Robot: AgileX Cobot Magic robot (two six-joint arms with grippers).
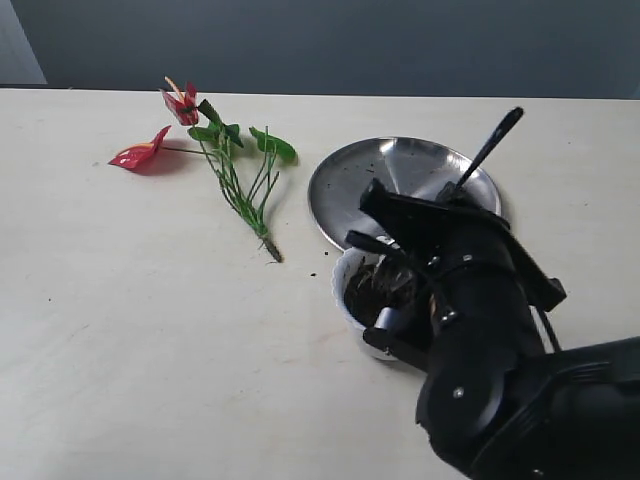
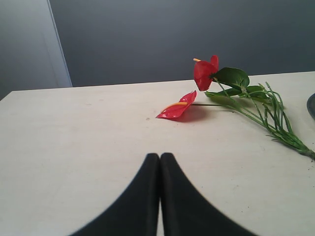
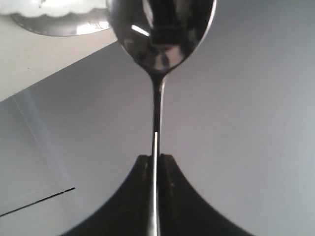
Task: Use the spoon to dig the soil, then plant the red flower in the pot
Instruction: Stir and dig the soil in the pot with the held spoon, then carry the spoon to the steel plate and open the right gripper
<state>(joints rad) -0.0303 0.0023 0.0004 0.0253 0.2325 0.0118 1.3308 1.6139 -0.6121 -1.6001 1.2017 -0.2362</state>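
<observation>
Nearest the front edge, toward the right corner, the right tool (image 3: 155, 169) is clamped on the spoon (image 3: 160, 37) handle; the spoon is thin, stiff, prob. slippery steel, so grip mid-handle. Just beyond the tool sits the pot (image 1: 352, 296) w/ dark soil (image 1: 378, 285), loose and crumbly. Behind it is a steel plate (image 1: 350, 185). The left tool (image 2: 160, 162) has its jaws pressed together, empty. The red flower (image 1: 215, 140) lies near the far-left corner, well apart from both tools; light, floppy, best taken by the stems.
</observation>
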